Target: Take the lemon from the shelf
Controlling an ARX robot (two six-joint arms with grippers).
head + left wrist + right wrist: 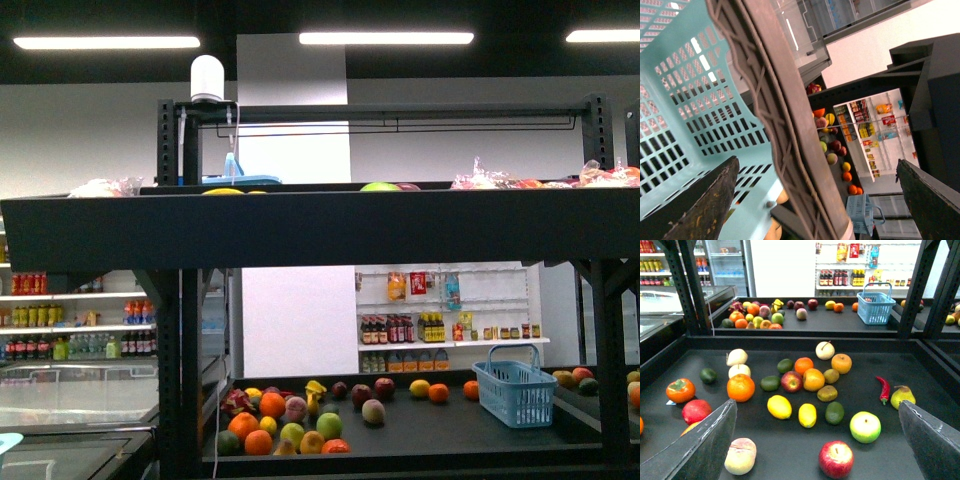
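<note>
**Lemon not yet picked: you are at the approach, with the grasp and the lift both to come.**

Front view: neither arm shows. The shelf (320, 225) fills the frame, and something yellow peeks over its upper front edge, too little of it to name.
Left wrist view: your left gripper (816, 160) is spread wide. A basket (685, 100) sits close against it, with the handle (785, 115) running between the fingers unclamped.
Right wrist view: your right gripper (816, 404) is also wide and empty, hanging above the shelf's worktop (785, 460). The lemon (807, 415) lies there among mixed fruit, just beside a second lemon (779, 406). Both are roughly in line with the gap between the fingers. I judge that descending, closing and lifting all remain.
</note>
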